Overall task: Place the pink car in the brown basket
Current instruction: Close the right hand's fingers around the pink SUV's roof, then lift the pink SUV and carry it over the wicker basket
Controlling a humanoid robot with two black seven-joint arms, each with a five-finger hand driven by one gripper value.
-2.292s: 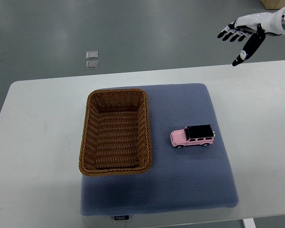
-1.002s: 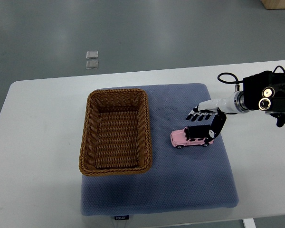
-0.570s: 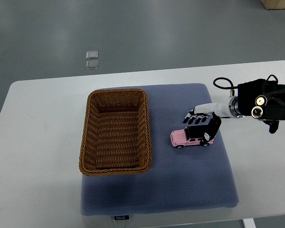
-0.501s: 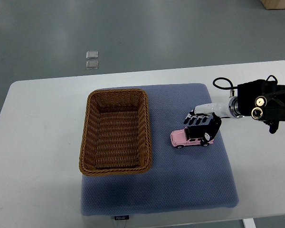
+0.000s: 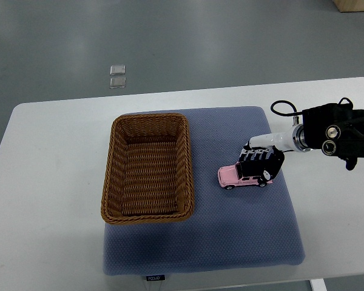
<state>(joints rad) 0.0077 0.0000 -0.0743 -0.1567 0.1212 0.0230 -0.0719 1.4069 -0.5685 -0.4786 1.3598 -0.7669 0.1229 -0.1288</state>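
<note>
The little pink toy car with a black roof [image 5: 242, 175] sits on the soft blue-grey mat [image 5: 230, 236], just right of the middle of the frame. The brown woven basket [image 5: 108, 182] is to its left, near but not touching, and nothing is inside it.

The robot's right hand [image 5: 261, 162] comes in from the right edge and is down on top of the car's black roof. Its dark fingers [image 5: 252, 156] curl over the roof, but I can't tell from up here if they truly grip it yet.

The car looks small, light and hard. Its shiny sides may be slippery, and its wheels could let it roll away. I think the best place to hold is across the boxy roof and sides, squeezing the middle.

The left arm is not showing.
</note>
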